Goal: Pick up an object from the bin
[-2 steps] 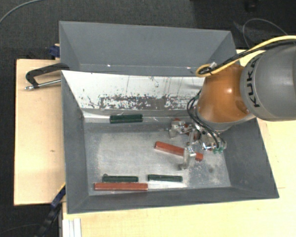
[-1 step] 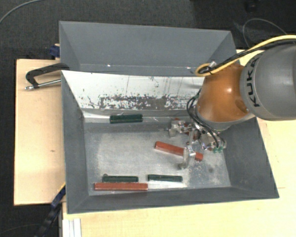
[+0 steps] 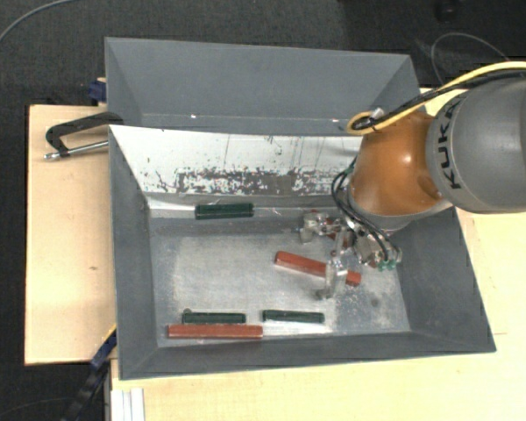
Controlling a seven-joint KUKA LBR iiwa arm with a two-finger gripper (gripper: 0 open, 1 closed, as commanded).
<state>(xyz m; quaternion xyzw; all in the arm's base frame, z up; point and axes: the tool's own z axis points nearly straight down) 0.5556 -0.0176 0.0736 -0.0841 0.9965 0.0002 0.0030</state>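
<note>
My gripper [image 3: 325, 255] is low over the right middle of the bin floor and stands open. One fingertip [image 3: 314, 227] is on the far side and the other on the near side of a short red bar [image 3: 300, 264]. That bar lies slanted on the floor, its right end passing under the gripper. Whether the fingers touch it I cannot tell. A dark green bar [image 3: 292, 317] lies flat just in front of the gripper, near the front wall.
Another dark green bar [image 3: 212, 317] and a longer red bar [image 3: 215, 330] lie side by side at the front left. A third dark green bar [image 3: 223, 210] rests against the back wall. The arm's orange cover hangs over the bin's right side.
</note>
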